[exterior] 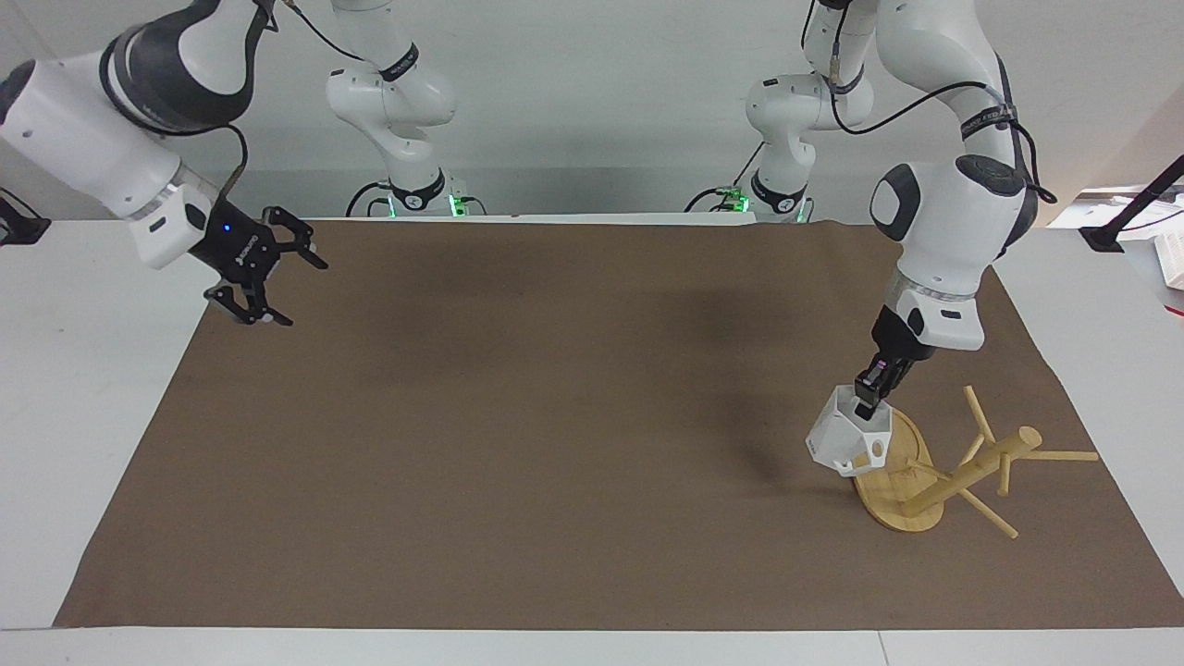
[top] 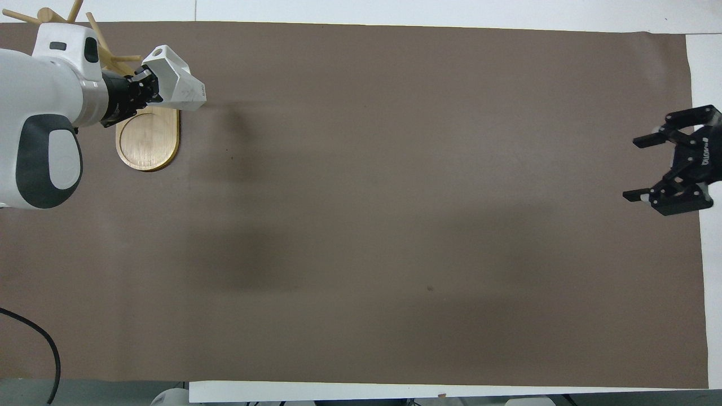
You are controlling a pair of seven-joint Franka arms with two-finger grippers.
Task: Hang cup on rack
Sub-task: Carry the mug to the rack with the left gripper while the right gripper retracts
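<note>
The white faceted cup (exterior: 846,433) (top: 176,79) hangs in the air, tilted, with my left gripper (exterior: 868,393) (top: 145,85) shut on its rim. It is well above the table, beside the bamboo rack (exterior: 902,481) (top: 148,140). The rack stands upright on its base at the left arm's end of the mat, its post pointing up. My right gripper (exterior: 287,291) (top: 640,168) is open and holds nothing, up over the mat's edge at the right arm's end.
A brown mat (exterior: 555,444) covers most of the white table (exterior: 83,388). A black stand and papers (exterior: 1138,222) sit off the mat at the left arm's end.
</note>
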